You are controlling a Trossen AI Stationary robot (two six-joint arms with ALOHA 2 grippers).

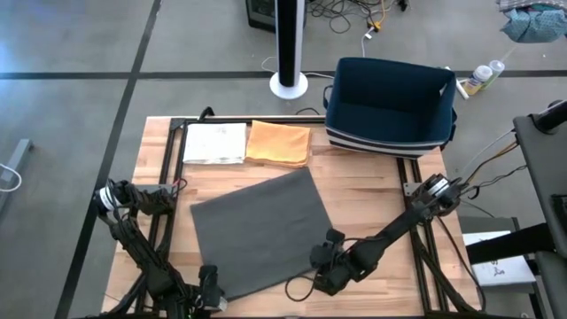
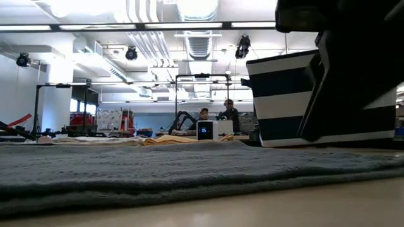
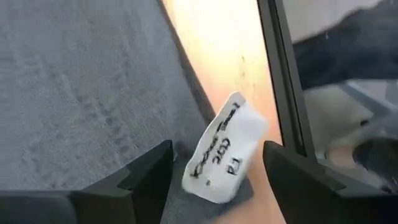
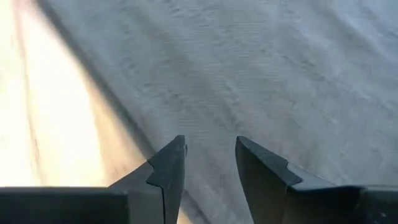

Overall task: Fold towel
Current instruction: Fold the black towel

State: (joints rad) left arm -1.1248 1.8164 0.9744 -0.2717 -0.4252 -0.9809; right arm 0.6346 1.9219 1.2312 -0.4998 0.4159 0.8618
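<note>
Grey towel (image 1: 260,232) spread flat on wooden surface (image 1: 372,190). Left tool (image 3: 214,171) spread apart around towel's tagged near corner. Right tool (image 4: 210,163) parted over towel's right edge, gripping nothing.

So the wooden table (image 1: 372,199) is a light plank top with a black frame running round its edges. A dark grey towel (image 1: 261,230) lies flat and spread out in the middle, turned a bit askew to the table edges. Toward the far edge there's a folded white cloth (image 1: 214,143) with a folded orange cloth (image 1: 278,143) touching it. A navy bin with a striped base (image 1: 390,105) sits at the far right corner.
</note>
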